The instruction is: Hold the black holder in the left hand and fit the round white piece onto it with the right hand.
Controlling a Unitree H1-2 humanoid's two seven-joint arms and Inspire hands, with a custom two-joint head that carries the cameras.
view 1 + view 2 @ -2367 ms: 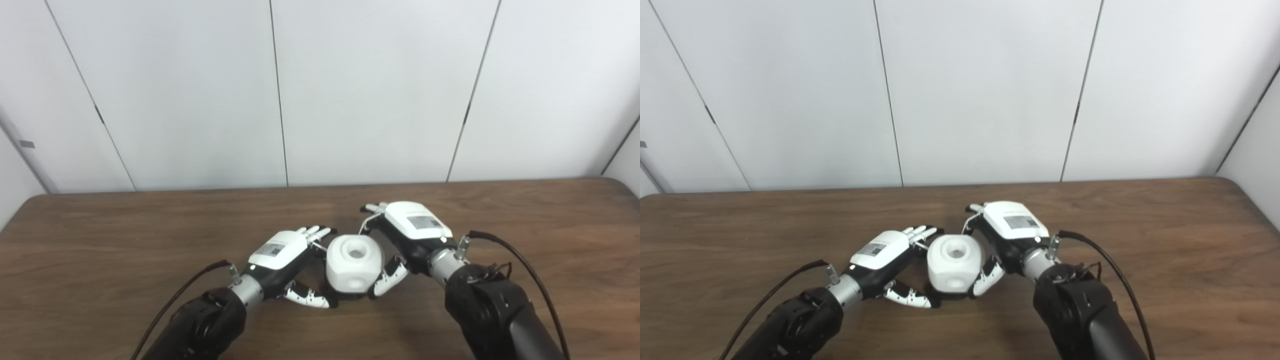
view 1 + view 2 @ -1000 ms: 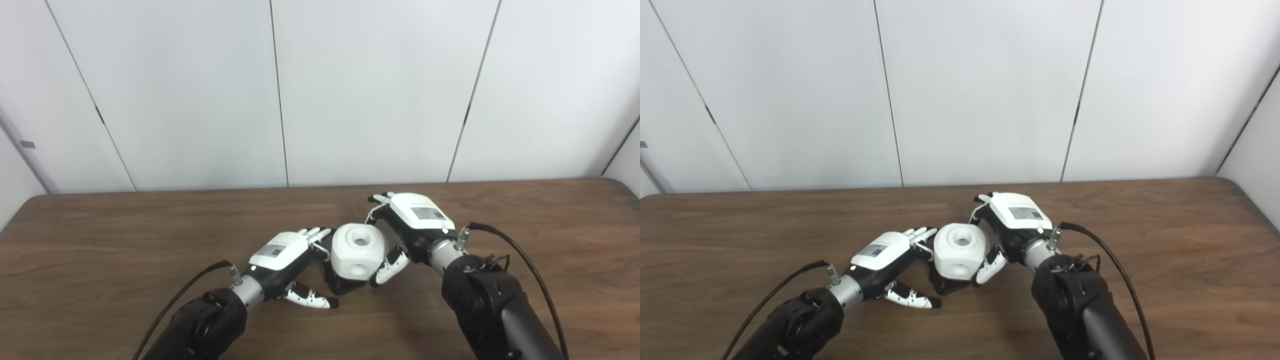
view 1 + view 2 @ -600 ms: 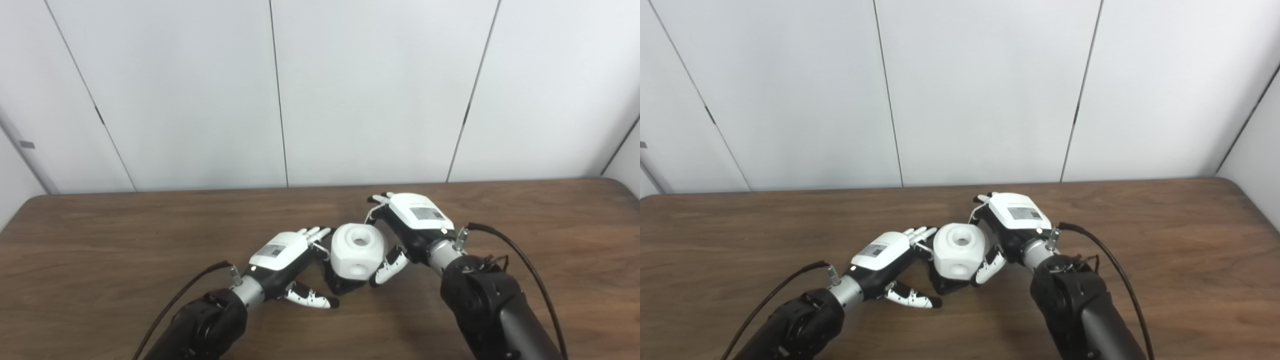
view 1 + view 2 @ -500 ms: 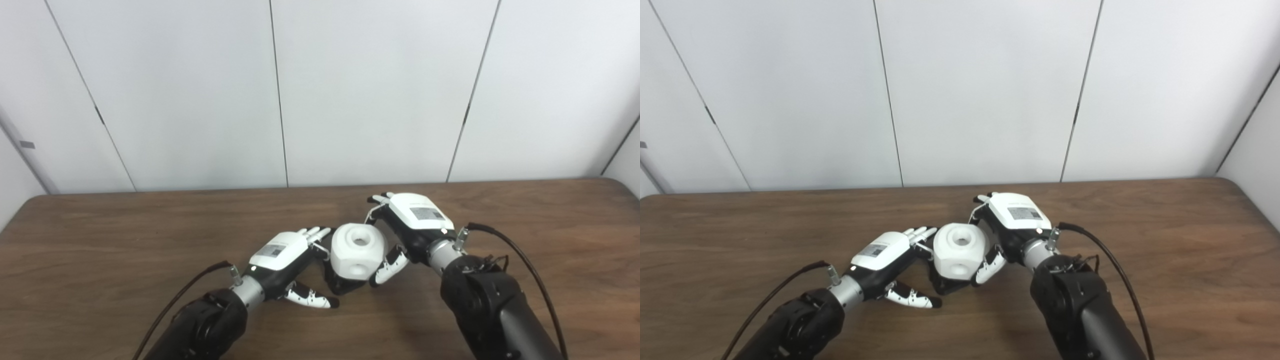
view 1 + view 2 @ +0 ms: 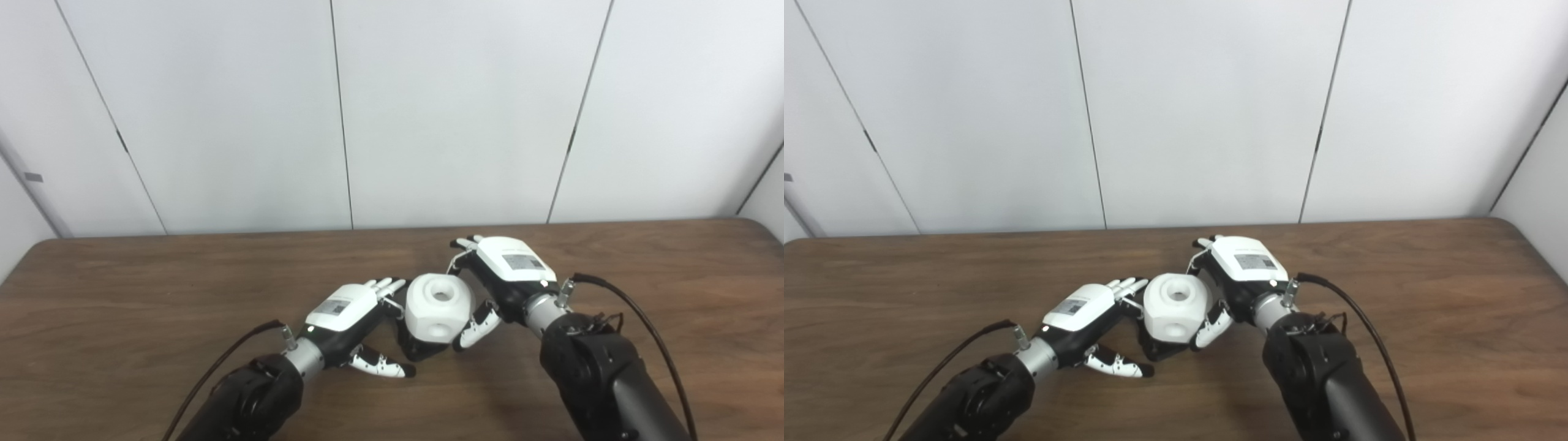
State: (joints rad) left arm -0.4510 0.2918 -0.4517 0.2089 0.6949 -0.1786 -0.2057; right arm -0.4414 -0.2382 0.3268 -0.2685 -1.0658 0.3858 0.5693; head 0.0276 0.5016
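The round white piece (image 5: 438, 307), with a hole on top and one on its near face, sits over the black holder (image 5: 421, 350), of which only the lower part shows. My right hand (image 5: 507, 274) is shut on the white piece: its fingers curl behind it and the thumb (image 5: 477, 324) presses its near right side. On the left, my left hand (image 5: 344, 307) lies low on the table. Its fingers are straight, reaching to the piece's left side, and the thumb (image 5: 381, 367) is spread out in front. It grips nothing.
A brown wooden table (image 5: 122, 294) runs across the whole view, with its far edge against a white panelled wall (image 5: 429, 110). A black cable (image 5: 637, 318) loops off my right wrist, another cable (image 5: 226, 361) off the left.
Since 2.4 s ago my right hand has carried the white piece a little away from me, and more of the black holder shows beneath. Nothing has moved in the last second.
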